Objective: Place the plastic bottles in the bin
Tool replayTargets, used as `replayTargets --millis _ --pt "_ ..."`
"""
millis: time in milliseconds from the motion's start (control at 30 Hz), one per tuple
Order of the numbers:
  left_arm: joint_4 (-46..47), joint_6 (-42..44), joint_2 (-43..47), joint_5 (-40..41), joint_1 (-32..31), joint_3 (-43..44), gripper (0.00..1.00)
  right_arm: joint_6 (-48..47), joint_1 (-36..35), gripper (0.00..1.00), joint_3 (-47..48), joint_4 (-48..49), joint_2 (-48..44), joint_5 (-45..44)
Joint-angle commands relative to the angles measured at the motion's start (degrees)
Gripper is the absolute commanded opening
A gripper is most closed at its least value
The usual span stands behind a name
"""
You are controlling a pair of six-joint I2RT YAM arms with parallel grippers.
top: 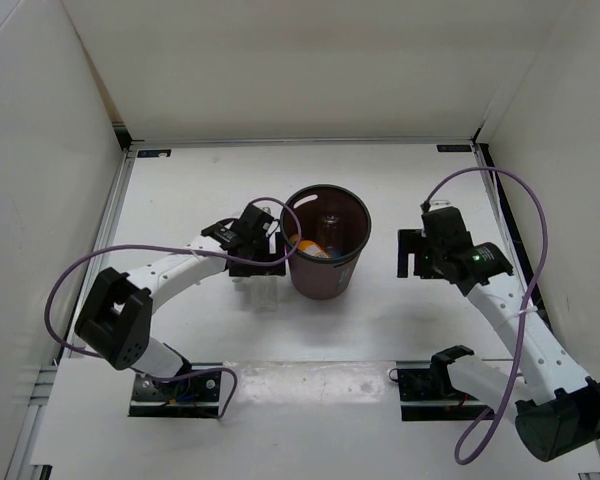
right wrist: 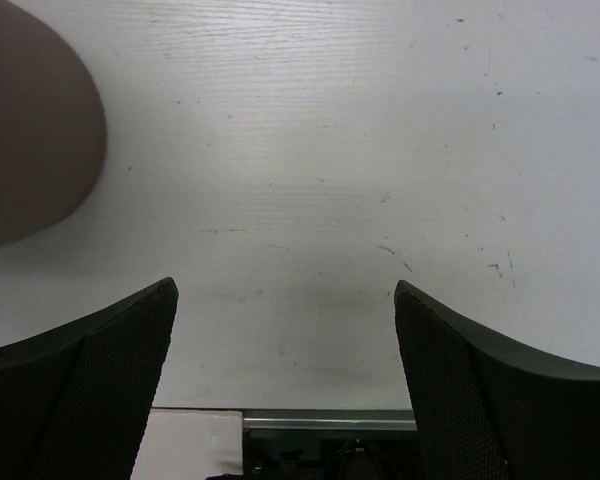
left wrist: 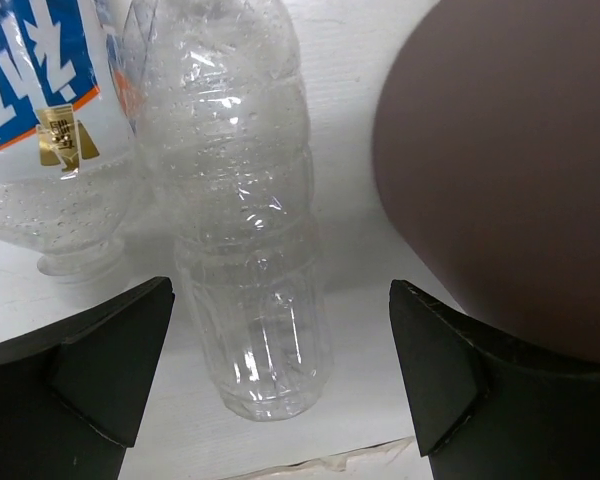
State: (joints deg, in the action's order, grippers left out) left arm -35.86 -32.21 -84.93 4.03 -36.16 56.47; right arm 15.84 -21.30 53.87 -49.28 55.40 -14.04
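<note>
Our left jaws stand wide open just beside the left wall of the bin (top: 322,280), and they hold nothing. In the left wrist view the clear unlabelled bottle (left wrist: 250,250) lies on the white worktop (top: 400,320) in the gap between the two dark fingers (left wrist: 100,370), its base towards the camera, and neither finger touches it. Close on its left lies the blue-labelled bottle (left wrist: 30,90), partly cut off by the edge of that view; we cannot tell whether the two bottles touch. The brown wall of the bin fills the right side of the same view. From above we see both of these bottles outside the bin, near its left side. Inside the bin an orange bottle (top: 306,246) shows against the left wall, and beside it a clear bottle (top: 331,230) whose label we cannot make out. Our right jaws are also spread wide and empty, hanging over bare worktop to the right of the bin, apart from it.
</note>
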Motion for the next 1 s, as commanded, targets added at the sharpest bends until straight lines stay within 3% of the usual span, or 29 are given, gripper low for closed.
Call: replayTargets --millis 0,333,567,967 --pt "0.17 -1.19 -0.76 0.54 0.04 3.55 1.0 -3.44 -2.16 0.9 2.91 1.55 -0.73 -2.21" --pt "-2.8 -0.4 -6.3 1.68 -0.93 10.42 1.0 -8.19 -9.72 0.9 2.65 2.78 -0.2 -5.65" --pt "-10.1 0.04 -4.81 10.02 -0.58 10.51 1.0 -8.89 -10.78 0.9 2.3 4.01 -0.11 -4.59" --pt "-5.54 -1.81 -5.51 3.09 0.04 6.29 1.0 -8.01 -11.05 0.9 2.74 2.34 -0.73 -5.03"
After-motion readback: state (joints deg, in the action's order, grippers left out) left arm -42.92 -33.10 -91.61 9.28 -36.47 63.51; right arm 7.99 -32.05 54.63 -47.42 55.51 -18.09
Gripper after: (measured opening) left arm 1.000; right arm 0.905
